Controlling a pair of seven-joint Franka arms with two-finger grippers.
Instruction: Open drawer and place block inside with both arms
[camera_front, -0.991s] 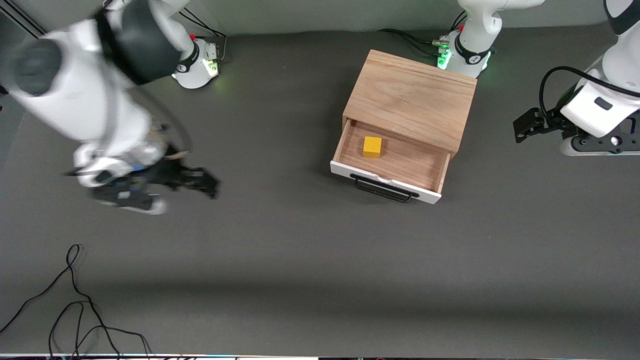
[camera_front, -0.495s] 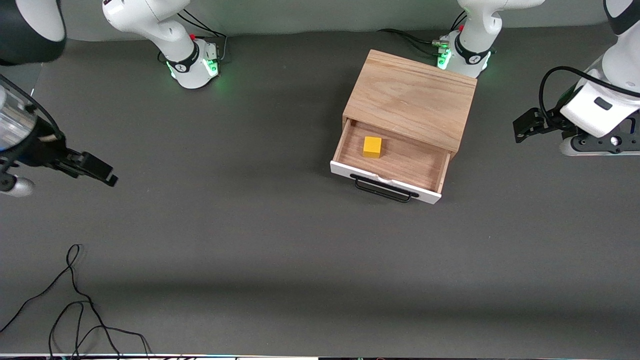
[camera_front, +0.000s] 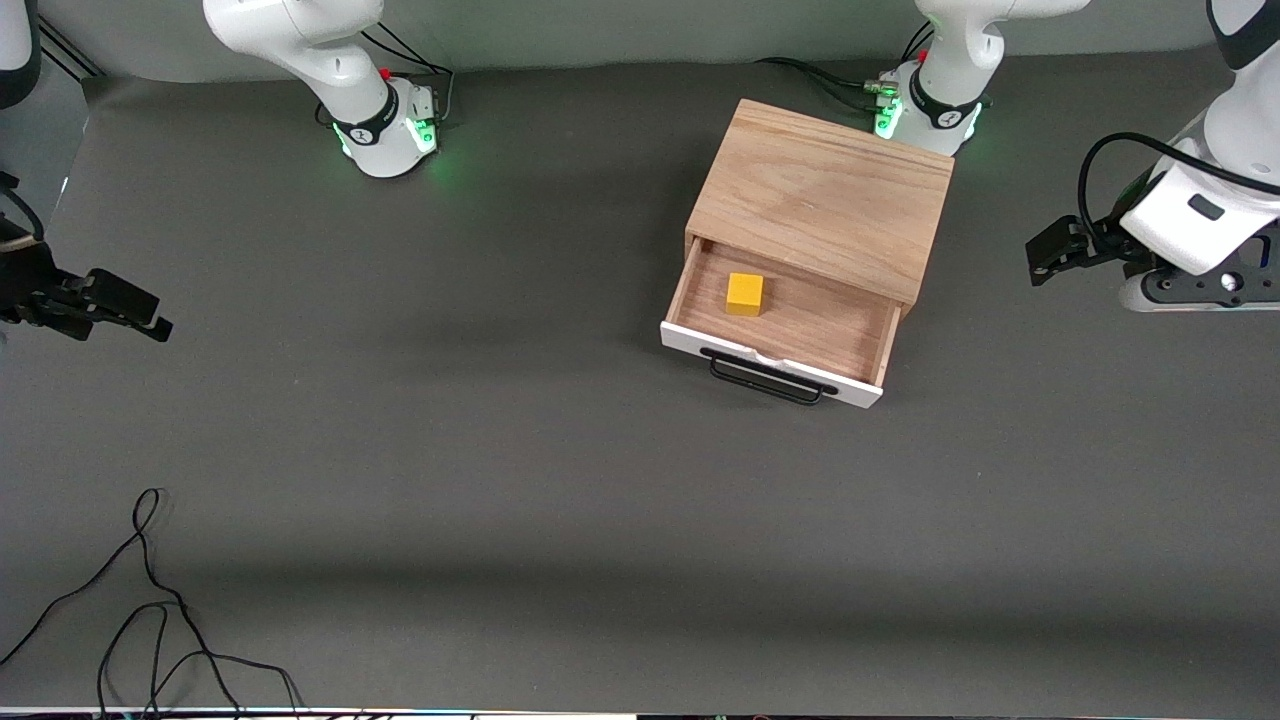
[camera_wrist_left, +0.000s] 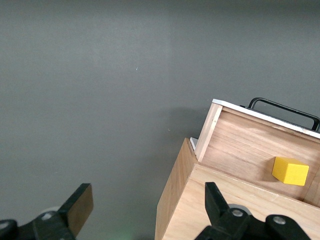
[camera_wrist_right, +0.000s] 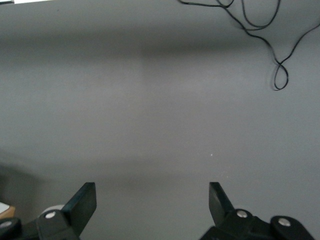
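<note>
I am working with two white jointed arms, each ending in one black two-finger gripper. My left gripper (camera_front: 1045, 262) is hanging over the dark grey table (camera_front: 520, 450) at the left arm's end, well apart from the single light-oak wooden box (camera_front: 825, 195), and its fingers (camera_wrist_left: 80, 207) are spreading wide with nothing between them. My right gripper (camera_front: 125, 308) is hovering over the table at the right arm's end, far from the box, and its fingers (camera_wrist_right: 82, 200) are likewise standing wide apart and empty.

The box is sitting close to my left arm's base. Its one shallow drawer with a white front and brown wood interior (camera_front: 790, 325) is standing pulled open toward the front camera, its long black wire handle (camera_front: 765, 378) jutting from the white front. One small yellow-orange cube (camera_front: 745, 294) is resting inside the drawer on the wood floor, toward the right arm's end of it and apart from the white front. In my left wrist view I am seeing the same cube (camera_wrist_left: 290, 171) lying in the open drawer.

One loose black cable (camera_front: 150, 610) is lying in loops on the table, nearer the front camera, at the right arm's end.
</note>
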